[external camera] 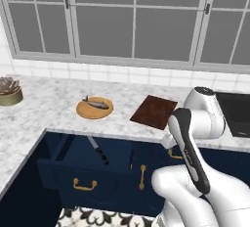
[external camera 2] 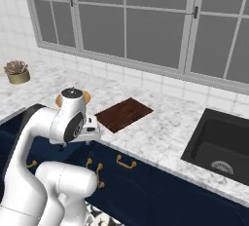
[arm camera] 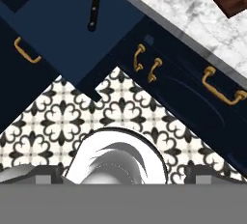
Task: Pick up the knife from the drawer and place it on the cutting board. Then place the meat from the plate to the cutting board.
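Plainly the drawer (external camera: 73,165) stands open so I can reach the knife (external camera: 98,150); my claw is spread wide.

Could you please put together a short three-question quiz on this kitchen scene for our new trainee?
1. True or false: the knife lies on the cutting board.
2. What rests on the plate? A) meat B) knife C) nothing
3. Fill in: the drawer holding the knife stands ____.

Key:
1. False: it lies in the drawer.
2. A: the meat, a small fish.
3. Open.
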